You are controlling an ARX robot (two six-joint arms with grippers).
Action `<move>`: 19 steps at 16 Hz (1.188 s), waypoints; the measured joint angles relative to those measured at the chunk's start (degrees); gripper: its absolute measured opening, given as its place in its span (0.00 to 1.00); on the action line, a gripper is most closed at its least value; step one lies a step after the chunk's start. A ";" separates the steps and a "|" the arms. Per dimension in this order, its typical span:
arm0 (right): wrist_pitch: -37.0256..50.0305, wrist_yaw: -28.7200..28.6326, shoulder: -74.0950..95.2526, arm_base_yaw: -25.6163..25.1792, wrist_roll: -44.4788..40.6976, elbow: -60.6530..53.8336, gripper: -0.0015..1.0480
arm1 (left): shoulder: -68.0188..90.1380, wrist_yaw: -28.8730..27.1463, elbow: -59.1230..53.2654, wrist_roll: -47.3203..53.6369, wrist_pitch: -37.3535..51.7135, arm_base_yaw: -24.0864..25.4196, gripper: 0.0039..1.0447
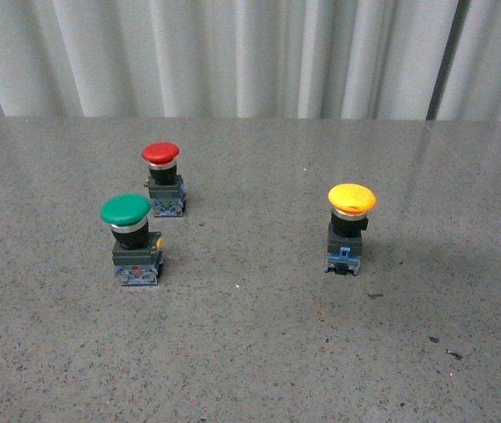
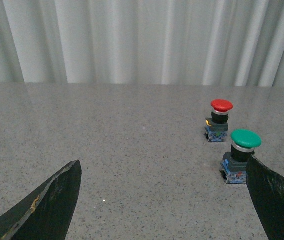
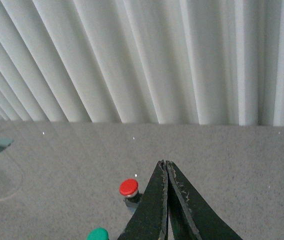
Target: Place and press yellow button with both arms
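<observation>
The yellow button (image 1: 350, 228) stands upright on the grey table, right of centre in the front view, with a yellow mushroom cap, black body and blue base. Neither arm shows in the front view. In the left wrist view my left gripper (image 2: 163, 172) is open, its two black fingers (image 2: 57, 200) wide apart over bare table; the yellow button is out of that view. My right gripper (image 3: 165, 164) is shut, fingertips pressed together with nothing between them, held above the table. The yellow button does not show in the right wrist view.
A green-capped button (image 1: 131, 240) (image 2: 240, 155) stands left of centre, beside my left gripper's far finger. A red-capped button (image 1: 163, 178) (image 2: 219, 120) (image 3: 129, 191) stands behind it. A white pleated curtain (image 1: 250, 53) backs the table (image 1: 250, 352).
</observation>
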 joint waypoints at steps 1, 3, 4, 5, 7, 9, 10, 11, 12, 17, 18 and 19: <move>-0.87 1.44 -3.56 0.26 0.15 -0.17 0.02 | 0.00 -0.02 0.00 0.02 0.00 0.00 0.94; -6.93 15.85 -11.19 0.92 -5.18 -2.80 0.02 | 0.00 0.00 0.00 0.02 0.00 0.00 0.94; -6.47 21.33 -15.78 -0.74 -9.68 -7.65 0.02 | 0.00 -0.02 0.00 0.00 -0.02 0.00 0.94; -5.16 22.53 -19.30 -3.67 -12.00 -11.87 0.02 | 0.00 -0.02 0.00 0.00 0.00 0.00 0.94; -3.04 18.82 -24.61 -7.91 -14.19 -19.34 0.02 | 0.00 0.00 0.00 0.02 0.00 0.00 0.94; -2.05 14.62 -28.61 -11.63 -14.71 -25.83 0.02 | 0.00 -0.02 0.00 0.00 -0.02 0.00 0.94; -1.60 13.18 -30.60 -13.29 -14.91 -28.02 0.02 | 0.00 0.00 0.00 0.02 -0.02 0.00 0.94; -1.40 11.93 -32.57 -14.75 -14.95 -29.90 0.02 | 0.00 0.00 0.00 0.02 0.00 0.00 0.94; -1.36 10.64 -34.27 -16.11 -15.08 -31.63 0.02 | 0.00 0.00 0.00 0.02 0.00 0.00 0.94; -2.80 5.62 -42.10 -20.98 -15.39 -38.16 0.02 | 0.00 0.00 0.00 0.02 -0.02 0.00 0.94; -3.69 1.81 -43.63 -23.71 -15.45 -38.80 0.02 | 0.02 -0.02 0.00 0.02 0.00 0.00 0.94; -4.15 -0.22 -44.76 -26.71 -15.50 -39.36 0.02 | 0.00 -0.02 0.00 0.02 0.00 0.00 0.94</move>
